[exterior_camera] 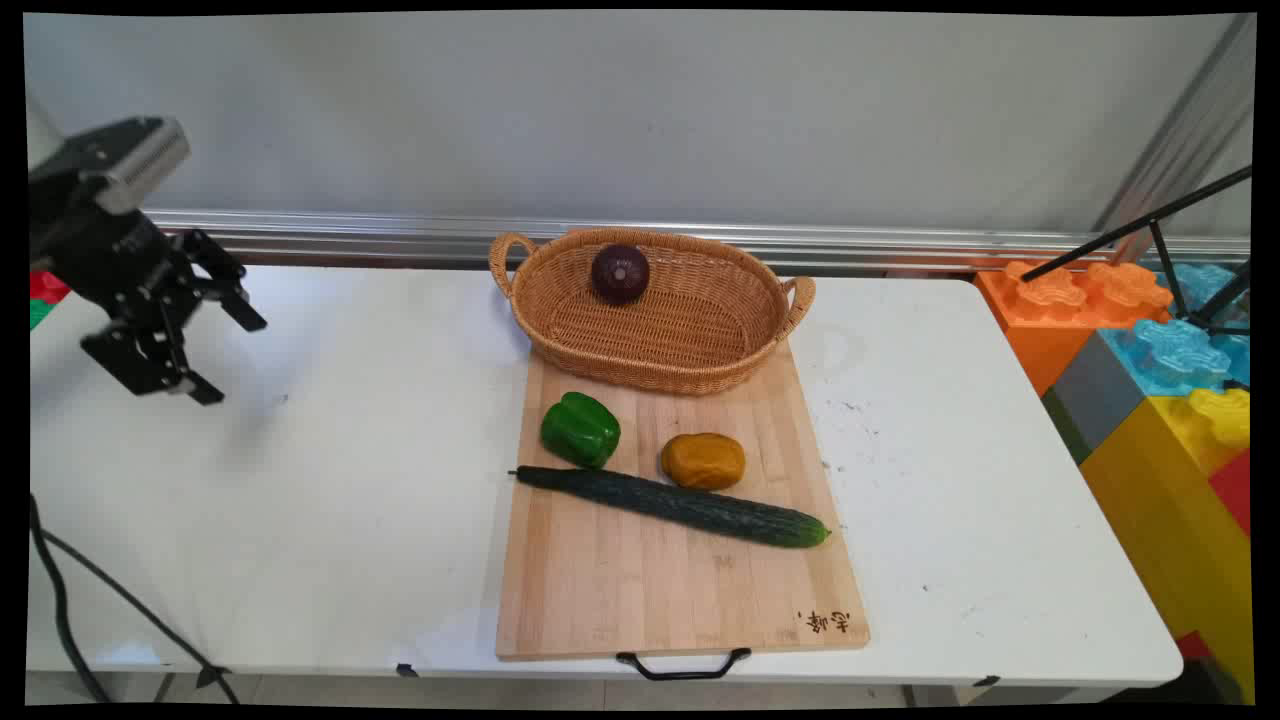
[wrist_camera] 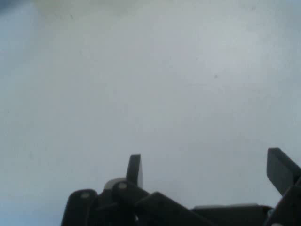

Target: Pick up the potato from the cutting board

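Note:
My black gripper [exterior_camera: 230, 357] hangs open over the bare left part of the white table [exterior_camera: 330, 480], holding nothing. In the hand view the gripper [wrist_camera: 209, 170] shows two spread fingers above plain white tabletop. Well to its right a wooden cutting board [exterior_camera: 660, 590] carries a green bell pepper [exterior_camera: 580, 429], an orange-brown lump [exterior_camera: 703, 460] and a long dark cucumber [exterior_camera: 675, 505]. A wicker basket [exterior_camera: 700, 370] rests on the board's far end with a dark purple onion [exterior_camera: 620, 273] inside it.
Large toy building blocks, orange [exterior_camera: 1050, 310], blue [exterior_camera: 1170, 355] and yellow [exterior_camera: 1180, 480], stand off the table's right end. A black tripod leg [exterior_camera: 1140, 225] crosses above them. Black cables [exterior_camera: 60, 600] hang at the lower left. A metal rail [exterior_camera: 400, 235] runs along the wall.

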{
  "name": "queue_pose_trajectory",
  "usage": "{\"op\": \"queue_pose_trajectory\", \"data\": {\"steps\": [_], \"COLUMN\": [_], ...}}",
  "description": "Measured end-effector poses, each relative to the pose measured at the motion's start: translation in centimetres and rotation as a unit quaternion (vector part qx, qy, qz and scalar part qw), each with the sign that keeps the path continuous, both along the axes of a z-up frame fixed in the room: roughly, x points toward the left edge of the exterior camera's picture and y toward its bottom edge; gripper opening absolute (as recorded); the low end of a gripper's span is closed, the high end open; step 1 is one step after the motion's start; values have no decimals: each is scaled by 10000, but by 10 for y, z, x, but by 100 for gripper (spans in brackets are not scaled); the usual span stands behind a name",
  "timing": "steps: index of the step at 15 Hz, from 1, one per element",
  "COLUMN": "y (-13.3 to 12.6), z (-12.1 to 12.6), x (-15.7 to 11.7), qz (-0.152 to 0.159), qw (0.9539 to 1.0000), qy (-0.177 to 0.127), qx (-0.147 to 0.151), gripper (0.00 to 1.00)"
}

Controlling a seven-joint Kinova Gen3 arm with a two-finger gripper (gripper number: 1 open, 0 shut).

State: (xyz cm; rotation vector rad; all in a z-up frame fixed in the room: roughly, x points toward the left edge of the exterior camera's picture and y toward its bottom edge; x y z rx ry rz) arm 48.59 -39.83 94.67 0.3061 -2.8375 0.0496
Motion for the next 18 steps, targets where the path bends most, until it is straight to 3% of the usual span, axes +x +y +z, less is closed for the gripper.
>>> {"op": "queue_pose_trajectory", "data": {"steps": [4,8,13,18], "y": [-4,-12,-31,-54], "z": [-21,-24,-20,-27], "x": [-26,-70,-158,-241], "qz": [107,178,259,369], "qw": [9991,9966,9933,9921], "qy": [367,767,1112,1187], "qx": [178,249,188,186], "gripper": [100,100,100,100]}}
